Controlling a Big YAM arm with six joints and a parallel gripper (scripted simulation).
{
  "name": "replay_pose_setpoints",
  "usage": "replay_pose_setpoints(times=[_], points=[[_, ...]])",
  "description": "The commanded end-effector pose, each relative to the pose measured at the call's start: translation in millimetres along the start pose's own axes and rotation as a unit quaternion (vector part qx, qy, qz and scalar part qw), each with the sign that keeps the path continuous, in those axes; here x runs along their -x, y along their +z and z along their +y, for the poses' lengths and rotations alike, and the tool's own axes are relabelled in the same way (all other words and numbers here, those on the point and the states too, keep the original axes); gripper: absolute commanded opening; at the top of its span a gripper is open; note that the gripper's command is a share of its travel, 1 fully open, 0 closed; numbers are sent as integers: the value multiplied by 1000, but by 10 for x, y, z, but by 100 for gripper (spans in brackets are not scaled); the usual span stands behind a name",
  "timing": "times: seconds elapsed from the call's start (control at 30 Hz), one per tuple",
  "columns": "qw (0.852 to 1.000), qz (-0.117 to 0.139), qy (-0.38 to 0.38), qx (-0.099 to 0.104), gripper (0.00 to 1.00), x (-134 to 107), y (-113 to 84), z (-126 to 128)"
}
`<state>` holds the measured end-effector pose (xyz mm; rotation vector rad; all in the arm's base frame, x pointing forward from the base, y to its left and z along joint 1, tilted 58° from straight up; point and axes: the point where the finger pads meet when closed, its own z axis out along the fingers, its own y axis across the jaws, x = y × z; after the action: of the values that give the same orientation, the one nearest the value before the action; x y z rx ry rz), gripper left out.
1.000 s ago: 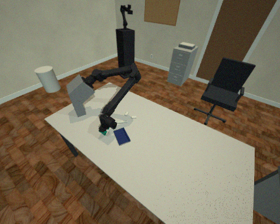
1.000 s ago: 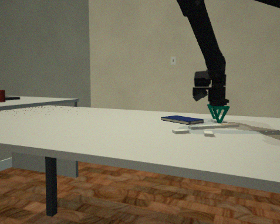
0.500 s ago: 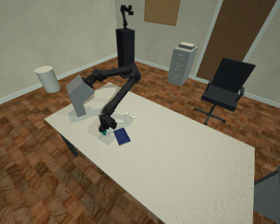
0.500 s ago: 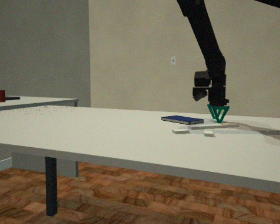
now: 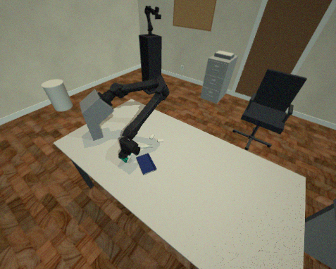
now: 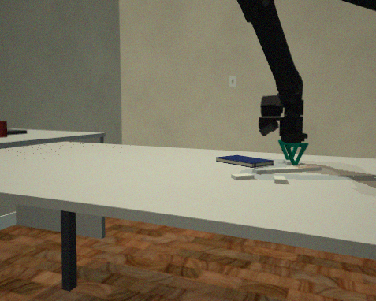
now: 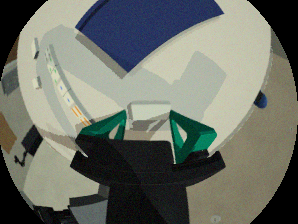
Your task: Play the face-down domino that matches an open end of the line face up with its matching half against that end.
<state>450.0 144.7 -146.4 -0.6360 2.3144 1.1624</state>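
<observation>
My gripper (image 5: 125,159) (image 6: 293,163) (image 7: 147,113) is open, its green fingers pointing down low over the table. A blank white face-down domino (image 7: 150,108) lies between and just ahead of the fingertips in the wrist view, with no clear gap on either side. The line of face-up dominoes (image 5: 146,146) (image 6: 285,170) (image 7: 62,88) lies to the left in the wrist view; green, blue and orange pips show, and its near end is partly hidden by the left finger. Two more white dominoes lie apart beyond the line, one (image 5: 152,136) (image 6: 281,180) (image 7: 36,82) and another (image 5: 160,141) (image 6: 243,176) (image 7: 35,48).
A dark blue book (image 5: 146,164) (image 6: 243,160) (image 7: 152,30) lies near the line and ahead of the gripper in the wrist view. A grey angled panel on a post (image 5: 96,109) stands on the table beside the arm. The arm's shadow falls over the line.
</observation>
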Motion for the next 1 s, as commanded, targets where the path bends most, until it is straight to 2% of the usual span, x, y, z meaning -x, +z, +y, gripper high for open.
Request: replay_pose_setpoints(times=[0.0, 0.3, 0.53, 0.57, 0.87, 0.97], points=[[1000, -4, -4, -2, 70, 44, -10, -27], [999, -16, -35, -7, 70, 259, 83, -121], [999, -16, -35, -7, 70, 259, 83, -121], [1000, -4, -5, -3, 70, 51, -10, -30], [999, -20, -41, -9, 70, 309, 75, -146], [999, -20, -41, -9, 70, 309, 75, -146]])
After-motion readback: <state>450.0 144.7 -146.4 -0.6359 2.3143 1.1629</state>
